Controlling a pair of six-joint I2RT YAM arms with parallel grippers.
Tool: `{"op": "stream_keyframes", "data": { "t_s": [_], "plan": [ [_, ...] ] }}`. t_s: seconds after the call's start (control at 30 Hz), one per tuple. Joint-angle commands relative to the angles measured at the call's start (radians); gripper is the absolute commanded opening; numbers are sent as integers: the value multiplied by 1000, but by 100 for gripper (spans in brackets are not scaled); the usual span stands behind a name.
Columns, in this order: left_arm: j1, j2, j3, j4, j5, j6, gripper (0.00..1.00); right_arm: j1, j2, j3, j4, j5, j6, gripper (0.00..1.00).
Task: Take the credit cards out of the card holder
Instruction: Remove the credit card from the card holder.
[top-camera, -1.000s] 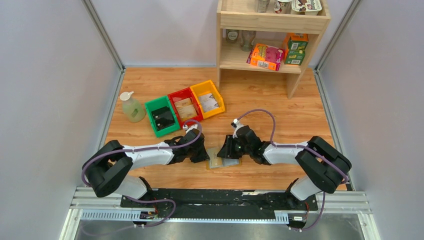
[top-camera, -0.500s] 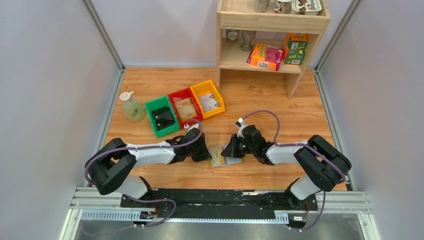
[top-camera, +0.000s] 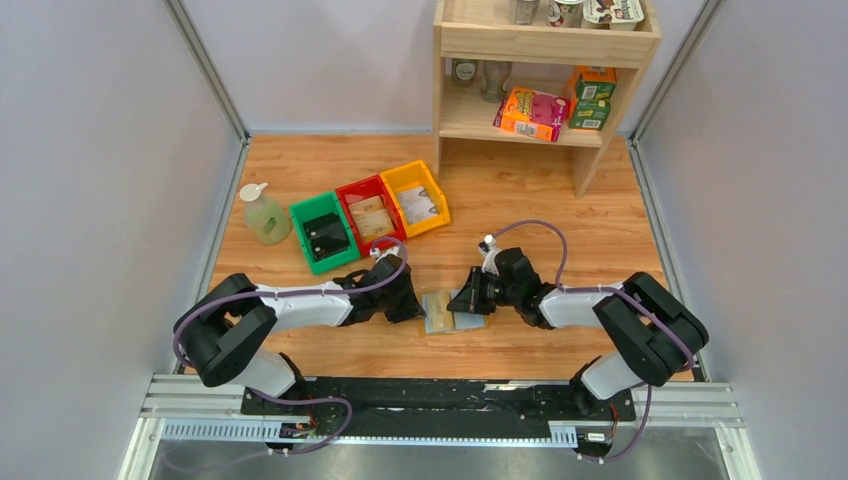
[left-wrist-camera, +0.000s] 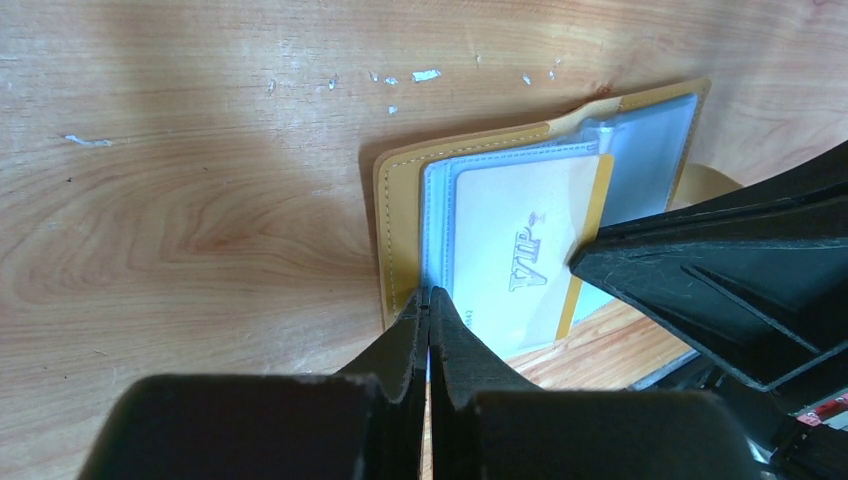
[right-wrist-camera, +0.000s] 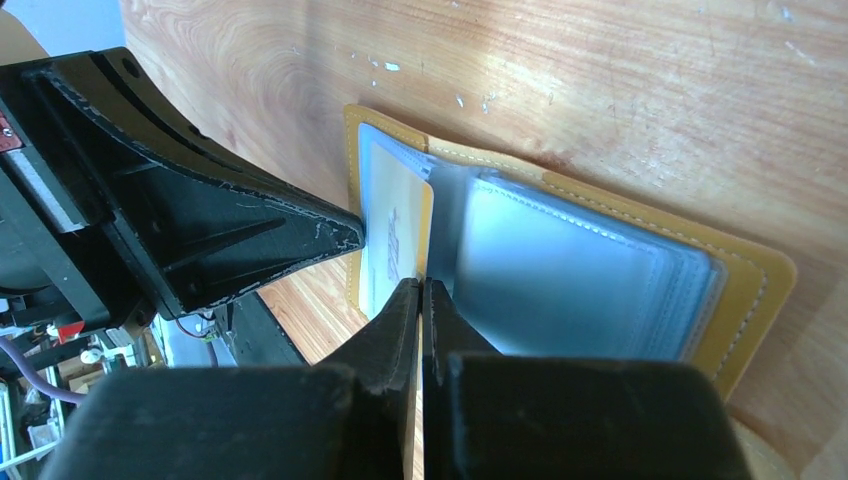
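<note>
The mustard-yellow card holder (top-camera: 440, 320) lies open on the wooden table between both arms, its blue-grey pockets (right-wrist-camera: 570, 275) facing up. A pale credit card (left-wrist-camera: 510, 230) marked VIP, with a gold end stripe, sits partly out of the left-hand pocket. My left gripper (left-wrist-camera: 430, 295) is shut on the left edge of the card holder (left-wrist-camera: 395, 230), at the pocket's rim. From the opposite side my right gripper (right-wrist-camera: 421, 285) is shut on the gold edge of the credit card (right-wrist-camera: 390, 220). In the top view the left gripper (top-camera: 416, 308) and right gripper (top-camera: 464, 303) face each other across the holder.
Green (top-camera: 322, 233), red (top-camera: 368, 215) and yellow (top-camera: 415, 197) bins stand in a row behind the left arm, with a soap bottle (top-camera: 263, 214) to their left. A wooden shelf (top-camera: 545, 70) with boxes and jars stands at the back right.
Both grippers have closed, the left on the holder's edge and the right on the card. The right gripper has shifted slightly to the right.
</note>
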Motion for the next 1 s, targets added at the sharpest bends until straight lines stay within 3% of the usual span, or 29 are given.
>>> {"op": "stream_keyframes", "data": {
  "t_s": [0.0, 0.1, 0.23, 0.47, 0.7, 0.97],
  "plan": [
    [1, 22, -23, -103, -29, 40, 0, -3, 44, 3, 56, -44, -5, 2],
    [1, -47, -23, -88, -29, 44, 4, -3, 64, 2, 67, -45, -1, 2],
    [1, -134, -3, -80, -29, 60, 21, -3, 78, 3, 74, -42, 2, 0],
    [1, -141, 47, -45, 3, 83, 26, -3, 83, 3, 77, -45, 2, 0],
    [4, -20, 60, 1, 28, 89, 24, -3, 89, 5, 80, -50, 2, 0],
    [6, 48, 29, -11, 23, 76, 8, -3, 101, 5, 88, -58, 4, 0]
  ]
}}
